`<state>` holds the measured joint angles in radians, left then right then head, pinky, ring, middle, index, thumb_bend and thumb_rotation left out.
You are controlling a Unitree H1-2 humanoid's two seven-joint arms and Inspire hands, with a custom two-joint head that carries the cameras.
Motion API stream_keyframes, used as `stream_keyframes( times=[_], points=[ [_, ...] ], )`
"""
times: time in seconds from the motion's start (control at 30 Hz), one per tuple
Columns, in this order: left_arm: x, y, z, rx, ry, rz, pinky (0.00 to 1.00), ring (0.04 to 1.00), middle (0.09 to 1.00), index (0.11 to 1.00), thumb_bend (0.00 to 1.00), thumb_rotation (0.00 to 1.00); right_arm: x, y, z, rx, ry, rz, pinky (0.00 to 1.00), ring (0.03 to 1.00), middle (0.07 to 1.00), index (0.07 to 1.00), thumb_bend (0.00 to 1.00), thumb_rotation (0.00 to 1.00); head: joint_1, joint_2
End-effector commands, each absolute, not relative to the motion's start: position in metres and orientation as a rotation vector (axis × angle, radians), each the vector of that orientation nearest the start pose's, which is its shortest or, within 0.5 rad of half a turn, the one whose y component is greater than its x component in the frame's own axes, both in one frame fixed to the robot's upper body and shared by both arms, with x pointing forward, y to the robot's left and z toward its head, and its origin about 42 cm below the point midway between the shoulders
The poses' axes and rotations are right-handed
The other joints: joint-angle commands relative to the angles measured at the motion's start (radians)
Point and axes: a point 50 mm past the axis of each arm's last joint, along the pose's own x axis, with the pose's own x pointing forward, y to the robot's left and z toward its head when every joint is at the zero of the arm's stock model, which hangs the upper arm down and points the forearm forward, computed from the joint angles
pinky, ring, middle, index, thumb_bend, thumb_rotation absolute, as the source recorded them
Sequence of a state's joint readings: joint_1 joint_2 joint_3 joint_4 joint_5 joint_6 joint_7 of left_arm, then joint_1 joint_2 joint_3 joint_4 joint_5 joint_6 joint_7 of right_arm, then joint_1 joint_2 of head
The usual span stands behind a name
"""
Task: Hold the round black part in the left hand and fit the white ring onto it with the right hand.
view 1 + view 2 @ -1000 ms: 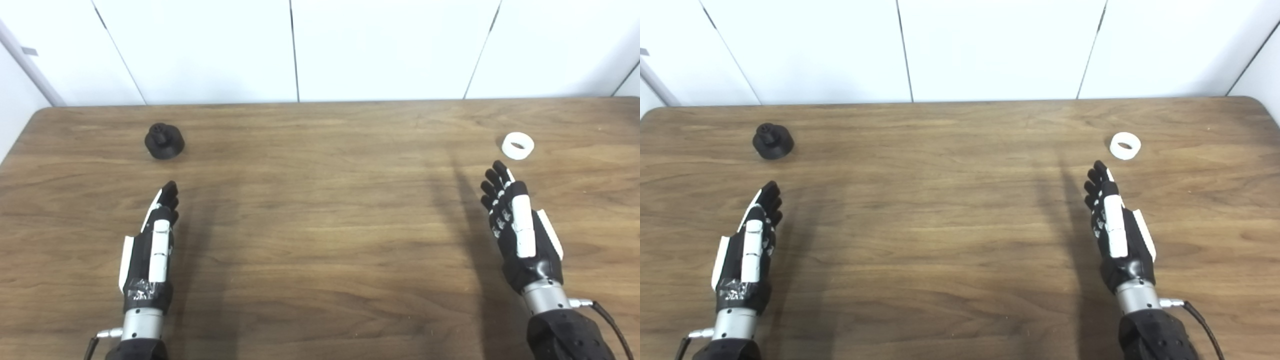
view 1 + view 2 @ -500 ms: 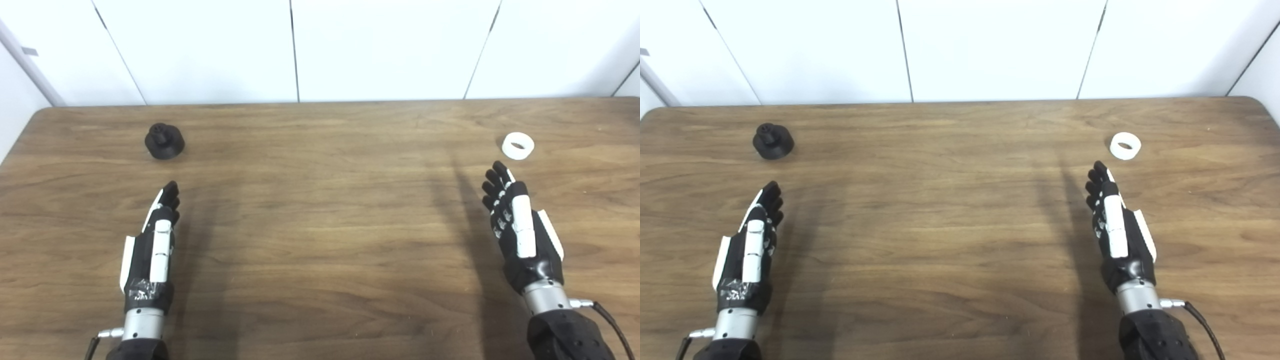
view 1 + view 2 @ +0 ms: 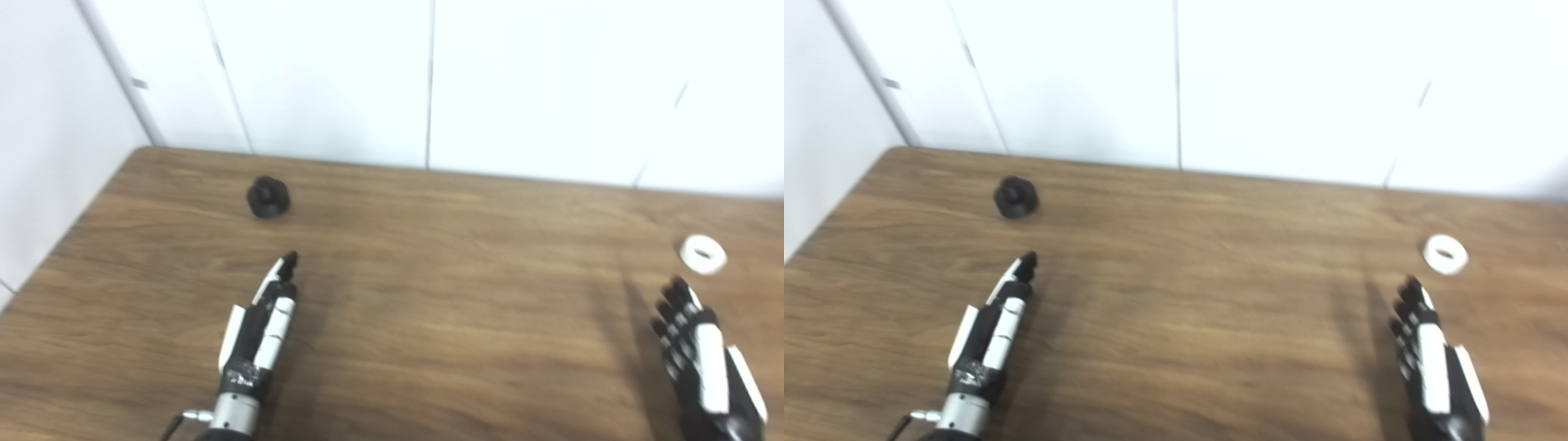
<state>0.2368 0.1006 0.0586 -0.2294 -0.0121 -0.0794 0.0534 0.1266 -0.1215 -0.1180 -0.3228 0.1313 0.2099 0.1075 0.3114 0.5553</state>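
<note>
Only the camera has swung left; both the left hand (image 3: 260, 327) and right hand (image 3: 698, 355) stay open and empty, black part (image 3: 267, 197) and white ring (image 3: 703, 253) lying just beyond their fingertips

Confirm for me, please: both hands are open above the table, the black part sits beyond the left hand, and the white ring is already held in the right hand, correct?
Not quite. The white ring is not held: the right eye view shows it lying on the table, just beyond the fingertips of the right hand. The rest stands: both hands are open, and the black part sits beyond the left hand.
</note>
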Motion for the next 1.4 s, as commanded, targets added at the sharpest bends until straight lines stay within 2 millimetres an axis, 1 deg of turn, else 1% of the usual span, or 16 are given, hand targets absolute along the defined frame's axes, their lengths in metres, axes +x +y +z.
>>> stream_keyframes(
  times=[0.0,0.13,0.3,0.5,0.63,0.77,0.8,0.93,1.03,1.07,1.1,1.17,1.2,1.3,1.37],
  points=[
    [0.201,0.26,0.109,0.086,-0.098,0.159,1.0,0.999,0.974,0.957,0.56,0.85,0.24,-0.276,0.151,-0.008,-0.058,0.011,1.0,1.0,1.0,1.0,0.43,1.0,0.003,-0.007],
    [0.203,0.259,0.105,0.091,-0.091,0.154,1.0,1.0,0.981,0.958,0.58,0.85,0.241,-0.274,0.15,0.0,-0.06,0.018,1.0,1.0,1.0,1.0,0.44,1.0,0.003,-0.027],
    [0.204,0.259,0.101,0.102,-0.091,0.153,1.0,1.0,0.983,0.964,0.57,0.86,0.242,-0.273,0.149,-0.01,-0.061,0.017,1.0,1.0,1.0,1.0,0.45,1.0,-0.007,-0.036],
    [0.204,0.26,0.101,0.11,-0.093,0.157,1.0,1.0,0.989,0.968,0.58,0.84,0.242,-0.27,0.152,-0.005,-0.066,0.01,1.0,1.0,1.0,1.0,0.43,1.0,-0.034,-0.025],
    [0.203,0.26,0.103,0.15,-0.087,0.167,1.0,1.0,0.979,0.965,0.62,0.75,0.24,-0.268,0.152,-0.023,-0.067,0.005,1.0,1.0,1.0,1.0,0.38,1.0,-0.038,-0.025],
    [0.199,0.259,0.109,0.225,-0.082,0.198,0.99,0.982,0.953,0.951,0.63,0.61,0.236,-0.267,0.153,-0.028,-0.057,0.004,1.0,1.0,1.0,1.0,0.34,1.0,-0.036,-0.026],
    [0.199,0.259,0.112,0.24,-0.089,0.203,0.99,0.977,0.951,0.951,0.65,0.58,0.236,-0.267,0.154,-0.03,-0.059,0.002,1.0,1.0,1.0,1.0,0.32,1.0,-0.036,-0.025],
    [0.206,0.264,0.134,0.299,-0.123,0.22,0.98,0.975,0.952,0.953,0.81,0.45,0.234,-0.267,0.155,-0.021,-0.065,-0.002,1.0,1.0,1.0,1.0,0.32,1.0,-0.035,-0.022],
    [0.218,0.276,0.155,0.389,-0.163,0.248,0.98,0.966,0.939,0.94,0.89,0.4,0.234,-0.266,0.156,-0.016,-0.064,-0.004,1.0,1.0,0.998,1.0,0.3,1.0,-0.035,-0.019],
    [0.22,0.279,0.16,0.411,-0.17,0.253,0.99,0.966,0.941,0.938,0.91,0.39,0.234,-0.266,0.156,-0.013,-0.063,-0.004,1.0,1.0,0.999,1.0,0.3,1.0,-0.035,-0.019],
    [0.223,0.282,0.164,0.429,-0.176,0.256,1.0,0.967,0.941,0.938,0.92,0.38,0.234,-0.265,0.156,-0.012,-0.063,-0.006,1.0,1.0,0.999,1.0,0.3,1.0,-0.034,-0.019],
    [0.23,0.292,0.174,0.495,-0.179,0.265,0.9,0.932,0.941,0.946,0.95,0.38,0.234,-0.265,0.156,-0.013,-0.061,-0.009,1.0,1.0,1.0,1.0,0.29,1.0,-0.035,-0.019],
    [0.234,0.298,0.18,0.54,-0.177,0.278,0.88,0.927,0.945,0.95,0.97,0.39,0.234,-0.264,0.156,-0.013,-0.062,-0.009,1.0,1.0,1.0,1.0,0.29,1.0,-0.035,-0.018],
    [0.246,0.312,0.191,0.626,-0.155,0.314,0.96,0.985,0.989,0.958,1.0,0.41,0.234,-0.263,0.156,-0.017,-0.065,-0.006,1.0,1.0,1.0,1.0,0.28,1.0,-0.034,-0.019],
    [0.254,0.323,0.196,0.693,-0.142,0.335,0.99,0.997,0.998,0.958,1.0,0.43,0.235,-0.263,0.157,-0.017,-0.068,-0.003,1.0,1.0,1.0,1.0,0.27,1.0,-0.033,-0.019]
  ],
)
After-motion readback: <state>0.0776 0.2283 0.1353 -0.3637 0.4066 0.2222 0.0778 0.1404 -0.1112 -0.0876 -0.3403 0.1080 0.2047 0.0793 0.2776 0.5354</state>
